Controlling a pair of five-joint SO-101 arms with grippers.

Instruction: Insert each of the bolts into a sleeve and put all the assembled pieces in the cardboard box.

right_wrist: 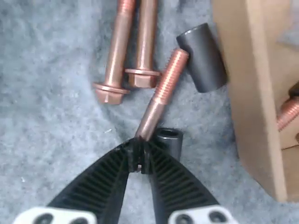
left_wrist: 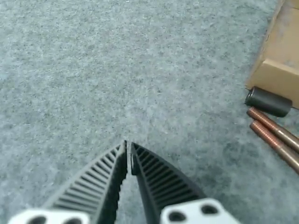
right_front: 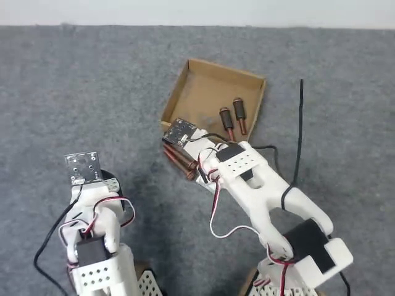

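Note:
My right gripper (right_wrist: pixel 139 151) is shut on one end of a copper bolt (right_wrist: pixel 161 95). Its threaded tip lies against a dark sleeve (right_wrist: pixel 203 58) on its side by the cardboard box (right_wrist: pixel 247 84). A second sleeve (right_wrist: pixel 169 141) lies just beside the fingertips. Two more bolts (right_wrist: pixel 117 51) lie side by side on the carpet. In the high view the right arm (right_front: pixel 247 166) sits at the near left corner of the box (right_front: pixel 179 92), which holds two assembled pieces (right_front: pixel 233 117). My left gripper (left_wrist: pixel 128 147) is shut and empty over bare carpet, left of the bolts (left_wrist: pixel 275 135) and a sleeve (left_wrist: pixel 268 101).
Grey carpet (right_front: pixel 92 80) covers the table, with open room left of and behind the box. The left arm (right_front: pixel 92 209) stands at the near left. A black cable (right_front: pixel 300 123) runs along the carpet to the right of the box.

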